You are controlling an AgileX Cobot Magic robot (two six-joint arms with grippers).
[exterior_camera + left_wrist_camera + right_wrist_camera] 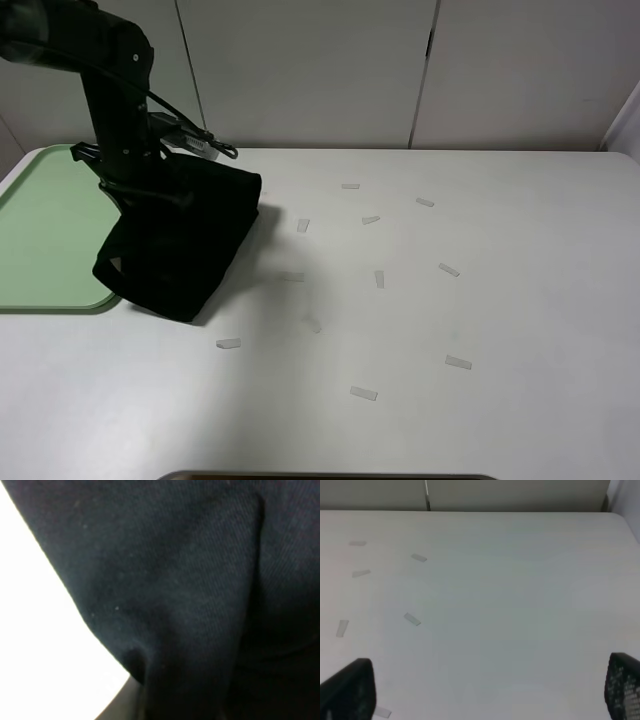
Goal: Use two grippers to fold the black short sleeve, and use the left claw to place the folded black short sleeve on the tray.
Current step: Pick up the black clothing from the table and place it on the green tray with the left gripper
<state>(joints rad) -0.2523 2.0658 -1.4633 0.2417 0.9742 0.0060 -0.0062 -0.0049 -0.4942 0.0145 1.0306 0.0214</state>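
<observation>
The black short sleeve point(185, 245) hangs as a folded bundle from my left gripper point(140, 188), which is shut on its upper part. The bundle's lower edge overlaps the right rim of the pale green tray point(40, 230) and reaches onto the white table beside it. Black cloth point(190, 590) fills the left wrist view and hides the jaws there. My right gripper point(480, 695) is out of the exterior high view. In its wrist view it is open over bare table, with its black fingertips point(350, 690) far apart and nothing between them.
Several small white paper strips point(378, 279) lie scattered over the middle and right of the white table point(520, 300). A pale wall with cabinet panels stands behind the table's far edge. The tray lies at the table's left edge.
</observation>
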